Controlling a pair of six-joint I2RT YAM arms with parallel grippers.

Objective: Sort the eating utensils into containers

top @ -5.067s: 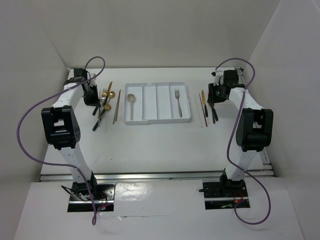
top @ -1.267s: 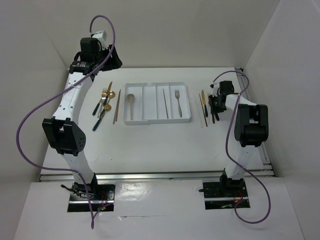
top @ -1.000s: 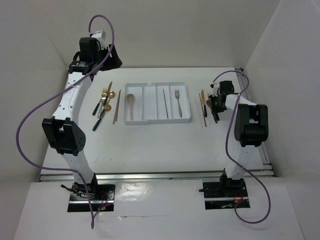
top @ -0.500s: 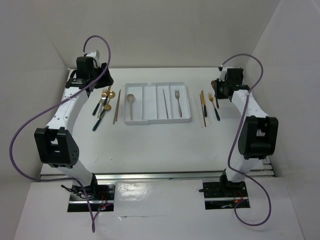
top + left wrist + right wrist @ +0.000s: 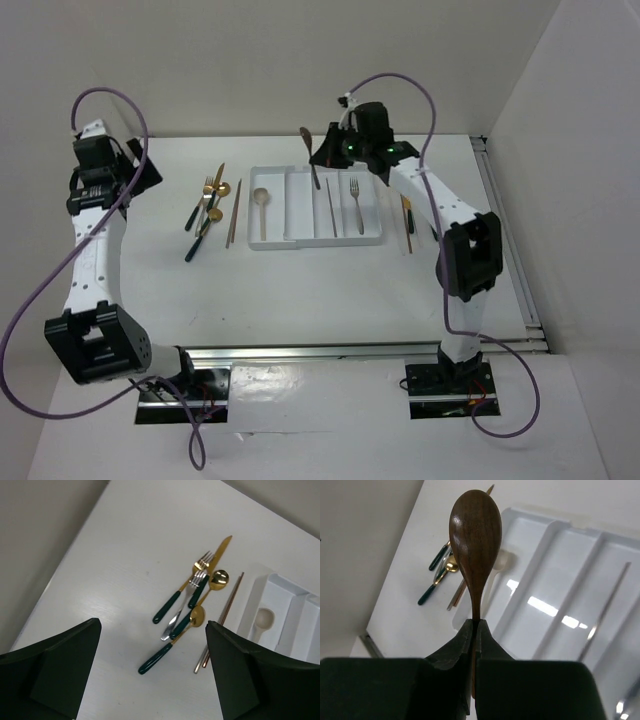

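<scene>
My right gripper (image 5: 323, 160) (image 5: 474, 626) is shut on the thin handle of a dark brown wooden spoon (image 5: 305, 136) (image 5: 475, 535) and holds it in the air over the left half of the white tray (image 5: 300, 240) (image 5: 555, 545). The tray's compartments hold a pale spoon (image 5: 262, 203) at the far left, a chopstick (image 5: 331, 207) (image 5: 606, 607) and a fork (image 5: 355, 203). My left gripper (image 5: 143, 172) (image 5: 152, 680) is open and empty, far left of the loose forks, knife and gold spoons (image 5: 207, 208) (image 5: 192, 600) with dark handles and a chopstick pair (image 5: 233, 212) (image 5: 222, 620).
A gold knife (image 5: 407, 217) and a thin chopstick (image 5: 399, 228) lie right of the tray, partly under my right arm. White walls enclose the table on the left, back and right.
My right arm has swung from the right-hand utensils to above the tray, carrying the wooden spoon. My left arm has swung out to the far left and its jaws have opened wider.
</scene>
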